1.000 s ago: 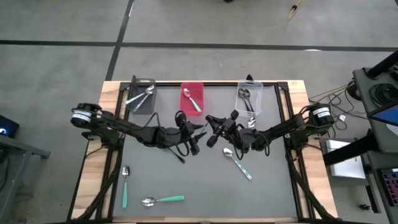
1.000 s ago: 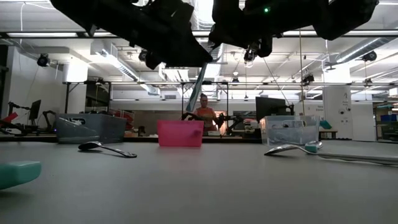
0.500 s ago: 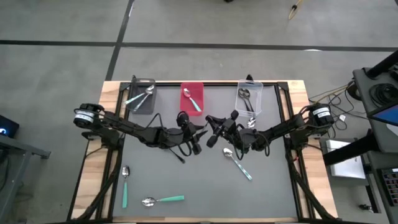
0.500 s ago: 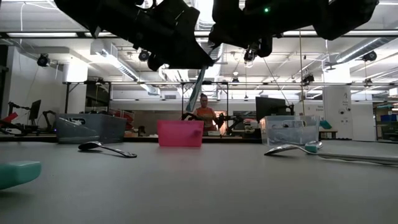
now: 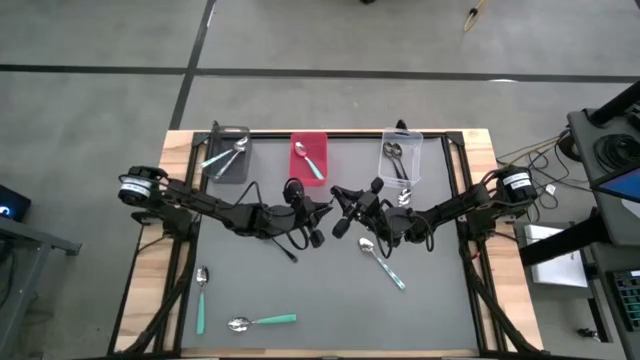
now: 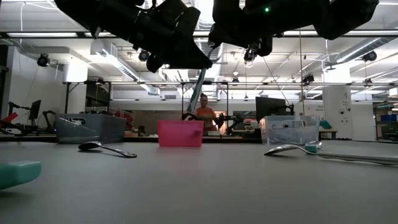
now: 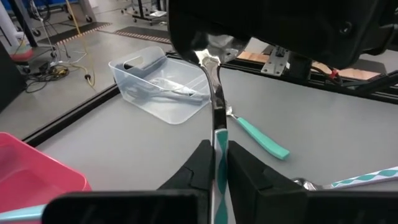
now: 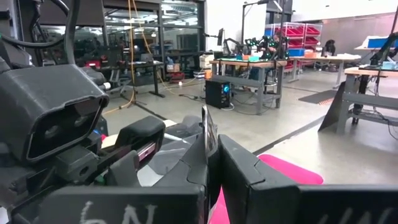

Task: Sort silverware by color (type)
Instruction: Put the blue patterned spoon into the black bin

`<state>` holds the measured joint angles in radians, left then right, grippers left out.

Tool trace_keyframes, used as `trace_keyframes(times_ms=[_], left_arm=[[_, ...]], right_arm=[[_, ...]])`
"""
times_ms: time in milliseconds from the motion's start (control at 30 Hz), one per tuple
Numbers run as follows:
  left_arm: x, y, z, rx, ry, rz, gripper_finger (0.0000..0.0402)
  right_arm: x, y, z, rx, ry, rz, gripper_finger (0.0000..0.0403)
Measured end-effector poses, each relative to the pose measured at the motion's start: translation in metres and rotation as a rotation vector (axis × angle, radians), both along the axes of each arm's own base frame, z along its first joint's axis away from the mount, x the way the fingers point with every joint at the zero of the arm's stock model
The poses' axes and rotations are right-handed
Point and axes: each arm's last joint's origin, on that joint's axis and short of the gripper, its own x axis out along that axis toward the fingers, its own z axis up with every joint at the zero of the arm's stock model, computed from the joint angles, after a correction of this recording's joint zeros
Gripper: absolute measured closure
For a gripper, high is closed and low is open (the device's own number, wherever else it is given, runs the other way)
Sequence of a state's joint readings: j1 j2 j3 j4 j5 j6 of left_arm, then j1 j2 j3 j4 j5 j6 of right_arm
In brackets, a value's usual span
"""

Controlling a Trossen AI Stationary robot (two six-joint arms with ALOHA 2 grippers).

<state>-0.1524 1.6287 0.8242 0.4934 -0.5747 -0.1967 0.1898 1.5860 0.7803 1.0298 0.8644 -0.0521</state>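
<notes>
The left wrist view shows you the left gripper (image 7: 216,163) clamped onto the teal end of a spoon (image 7: 216,102), with the handle pinched between both fingers. The spoon's long axis runs straight out ahead of those fingers, and its silver bowl end is lost in the dark body of the other arm. In the right wrist view, the right gripper (image 8: 209,163) is closed on the same spoon's metal end, which stands up as a thin edge between its fingers (image 8: 245,163). So you have both grippers gripping one spoon, held in the air above the middle of the desk (image 5: 320,290), as the high view confirms, where the left gripper (image 5: 318,222) and right gripper (image 5: 338,212) meet tip to tip.

Beyond the left gripper lie a clear bin (image 7: 158,84) holding spoons, a teal-handled spoon (image 7: 258,135) flat on the desk past the held one, and a pale patterned handle (image 7: 364,179) off to one side. The pink bin (image 5: 309,158) sits behind the meeting grippers.
</notes>
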Motion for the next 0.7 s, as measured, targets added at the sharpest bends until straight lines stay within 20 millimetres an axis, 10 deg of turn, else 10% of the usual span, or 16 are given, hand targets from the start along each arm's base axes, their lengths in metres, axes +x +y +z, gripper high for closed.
trace_keyframes(times_ms=[700], left_arm=[[-0.020,0.005,0.013,-0.038,0.103,0.012,0.0394]], right_arm=[[-0.003,-0.001,0.008,-0.030,0.004,-0.006,0.0238]])
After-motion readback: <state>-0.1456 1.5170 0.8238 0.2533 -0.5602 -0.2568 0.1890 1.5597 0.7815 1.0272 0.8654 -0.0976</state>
